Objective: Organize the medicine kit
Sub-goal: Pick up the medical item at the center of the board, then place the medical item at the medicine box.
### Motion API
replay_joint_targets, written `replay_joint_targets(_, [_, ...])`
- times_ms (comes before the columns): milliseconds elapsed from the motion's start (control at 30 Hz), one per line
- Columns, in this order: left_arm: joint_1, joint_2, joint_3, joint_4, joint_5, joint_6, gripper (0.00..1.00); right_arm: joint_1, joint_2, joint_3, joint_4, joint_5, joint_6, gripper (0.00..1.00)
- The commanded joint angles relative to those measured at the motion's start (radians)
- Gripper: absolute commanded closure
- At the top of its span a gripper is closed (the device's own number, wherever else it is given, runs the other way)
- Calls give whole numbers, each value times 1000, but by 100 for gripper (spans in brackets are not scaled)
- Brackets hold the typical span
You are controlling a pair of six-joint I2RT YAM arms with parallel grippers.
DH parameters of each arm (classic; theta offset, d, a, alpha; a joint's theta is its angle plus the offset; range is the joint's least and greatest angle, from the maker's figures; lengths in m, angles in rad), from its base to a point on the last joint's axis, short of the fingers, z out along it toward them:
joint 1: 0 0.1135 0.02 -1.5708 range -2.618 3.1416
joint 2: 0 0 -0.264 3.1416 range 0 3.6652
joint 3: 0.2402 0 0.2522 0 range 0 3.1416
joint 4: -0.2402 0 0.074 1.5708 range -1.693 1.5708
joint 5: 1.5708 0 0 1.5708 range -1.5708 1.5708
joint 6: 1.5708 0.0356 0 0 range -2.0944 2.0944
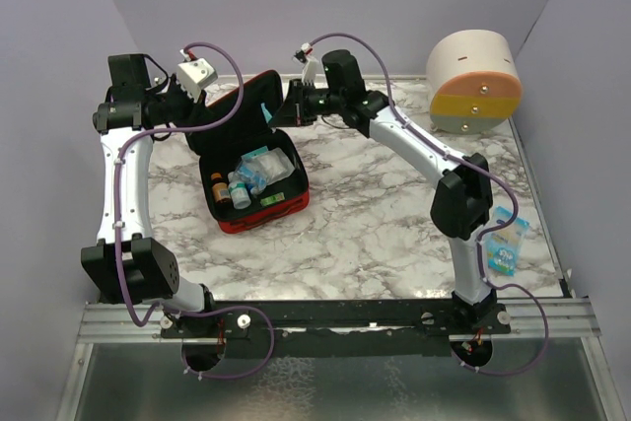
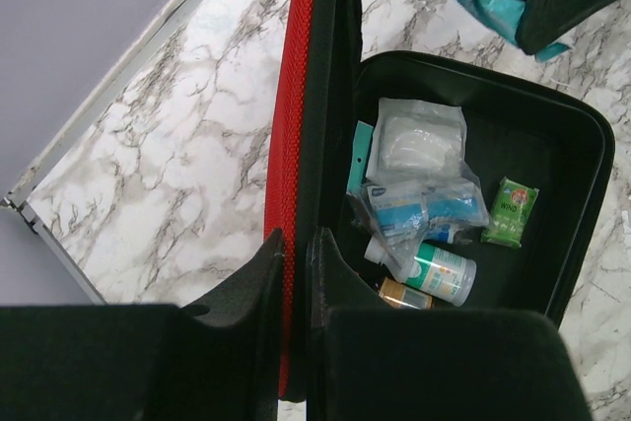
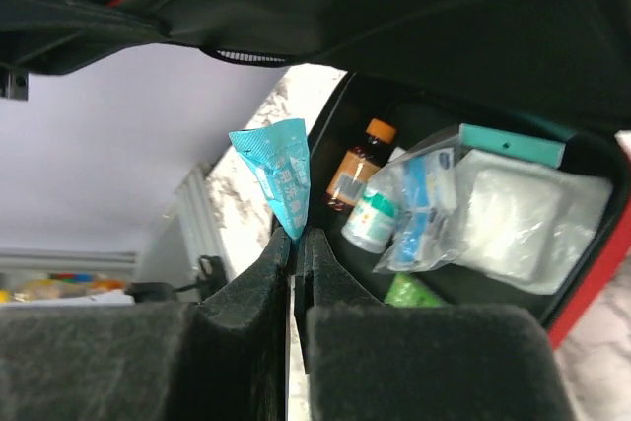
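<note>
The red medicine kit (image 1: 268, 214) lies open at the left of the marble table, its lid (image 1: 258, 96) standing up. My left gripper (image 2: 294, 244) is shut on the lid's red edge (image 2: 288, 135). In the black base (image 2: 562, 125) lie a white gauze packet (image 2: 419, 140), a clear bag with blue items (image 2: 424, 204), a green sachet (image 2: 511, 212), a white-and-green bottle (image 2: 444, 271) and an amber bottle (image 3: 357, 170). My right gripper (image 3: 296, 239) is shut on a teal sachet (image 3: 281, 175), held above the kit's far edge beside the lid.
A round cream, orange, yellow and grey drawer container (image 1: 473, 81) stands at the back right. A blue-and-white packet (image 1: 505, 241) lies near the right edge, beside the right arm. Purple walls enclose the table on three sides.
</note>
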Motion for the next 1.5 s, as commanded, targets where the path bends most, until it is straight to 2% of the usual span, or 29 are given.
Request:
replay_joint_targets(0, [-2,18,-50,-84,-73,-8,100,16,-21,-40,218,-3,298,99])
replay_joint_targets(400, [-2,5,-80,-72,-73,-21,100,40,10,-95,405,91,692,99])
replay_joint_targets(1000, [-1,-2,-89,-62,-60,-22,100,90,109,14,322,240,880,99])
replay_joint_targets(1467, [-2,2,-88,-58,-37,-26,100,129,153,-10,346,251,1123,99])
